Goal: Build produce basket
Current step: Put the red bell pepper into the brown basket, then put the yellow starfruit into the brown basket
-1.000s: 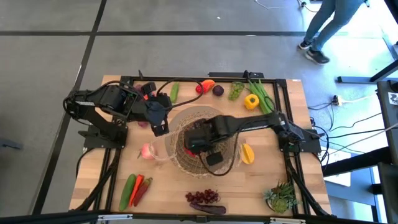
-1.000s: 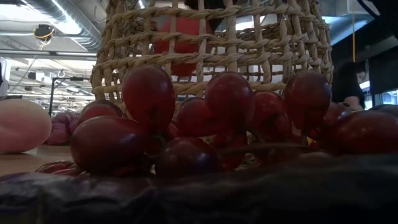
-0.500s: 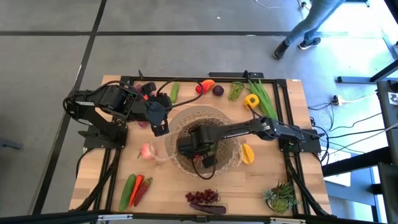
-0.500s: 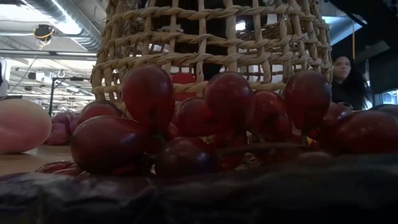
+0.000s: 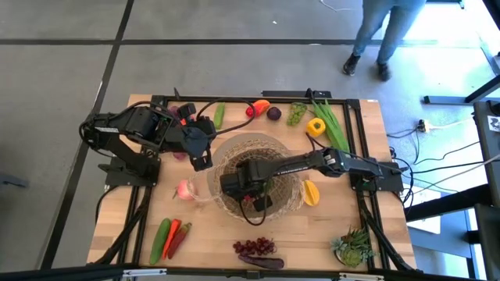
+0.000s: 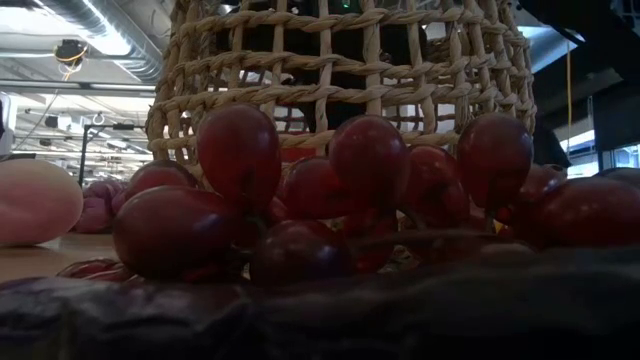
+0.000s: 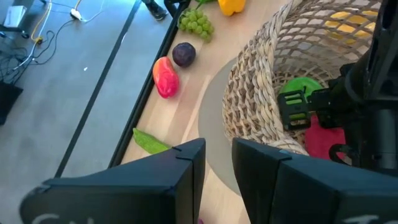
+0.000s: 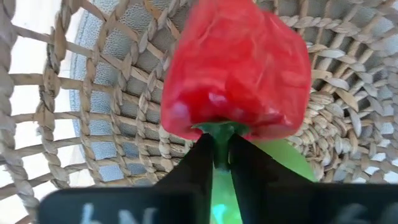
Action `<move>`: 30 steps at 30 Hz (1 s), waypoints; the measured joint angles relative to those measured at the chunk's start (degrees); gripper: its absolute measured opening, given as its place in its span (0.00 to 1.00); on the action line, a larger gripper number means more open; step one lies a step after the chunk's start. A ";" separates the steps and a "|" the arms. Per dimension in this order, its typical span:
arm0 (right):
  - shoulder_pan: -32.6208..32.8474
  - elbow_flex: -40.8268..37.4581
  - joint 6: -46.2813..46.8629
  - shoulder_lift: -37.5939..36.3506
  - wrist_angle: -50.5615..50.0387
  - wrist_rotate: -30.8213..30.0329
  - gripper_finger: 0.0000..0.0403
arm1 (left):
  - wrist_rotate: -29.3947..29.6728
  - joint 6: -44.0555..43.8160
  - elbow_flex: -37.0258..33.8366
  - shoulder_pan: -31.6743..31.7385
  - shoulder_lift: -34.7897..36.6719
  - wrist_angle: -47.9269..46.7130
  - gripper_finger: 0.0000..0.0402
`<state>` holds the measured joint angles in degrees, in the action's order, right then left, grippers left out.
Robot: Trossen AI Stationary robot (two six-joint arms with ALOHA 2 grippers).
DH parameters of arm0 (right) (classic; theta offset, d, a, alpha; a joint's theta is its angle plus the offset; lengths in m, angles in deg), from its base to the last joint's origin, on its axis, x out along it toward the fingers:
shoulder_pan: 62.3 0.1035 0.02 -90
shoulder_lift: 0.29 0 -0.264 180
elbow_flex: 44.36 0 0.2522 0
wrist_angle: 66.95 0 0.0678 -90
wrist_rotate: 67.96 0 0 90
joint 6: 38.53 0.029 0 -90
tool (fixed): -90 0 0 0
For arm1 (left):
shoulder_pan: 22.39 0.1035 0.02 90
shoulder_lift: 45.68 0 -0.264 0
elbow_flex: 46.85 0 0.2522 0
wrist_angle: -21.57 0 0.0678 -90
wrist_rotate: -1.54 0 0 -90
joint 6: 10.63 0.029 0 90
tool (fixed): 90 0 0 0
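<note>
right wrist view — one red pepper (image 8: 239, 68), one basket (image 8: 112, 112), one tool (image 8: 221, 163).

arms: two, dark, jointed | cabling: black | left claw (image 7: 217, 165): black flat fingers

Right arm stretched toward table centre, right pincer (image 5: 238, 186) low, left pincer (image 5: 200, 160) hovering beside it

The right gripper (image 5: 239, 186) has moved deeper into the basket (image 5: 291, 199), lowering the red pepper (image 8: 239, 68).
</note>
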<state>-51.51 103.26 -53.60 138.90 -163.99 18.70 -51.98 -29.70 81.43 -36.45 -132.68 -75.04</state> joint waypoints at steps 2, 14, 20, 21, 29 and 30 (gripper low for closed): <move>-0.03 0.00 -0.21 0.00 0.07 0.01 0.19 | 0.01 0.00 0.00 0.01 0.00 0.00 0.17; -0.03 1.07 0.07 -1.22 -2.79 -0.01 0.28 | 0.02 0.00 0.00 0.02 0.02 0.00 0.17; -0.02 1.09 3.89 -5.49 -3.10 -0.02 0.28 | -0.77 -1.22 0.00 0.02 0.02 -0.44 0.17; -0.01 1.09 4.56 -6.49 -3.25 -0.04 0.28 | -1.68 -2.13 0.00 0.02 0.02 -0.71 0.17; 0.15 1.11 8.12 -14.30 -1.97 -0.04 0.28 | -5.48 -12.14 0.00 -1.27 0.32 -7.23 0.17; 0.21 1.11 8.60 -15.26 -1.63 -0.04 0.28 | -6.46 -12.44 0.00 -1.61 0.58 -6.75 0.17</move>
<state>-51.30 104.38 -45.01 123.65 -165.62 18.67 -58.44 -42.14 81.43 -38.06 -132.10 -81.79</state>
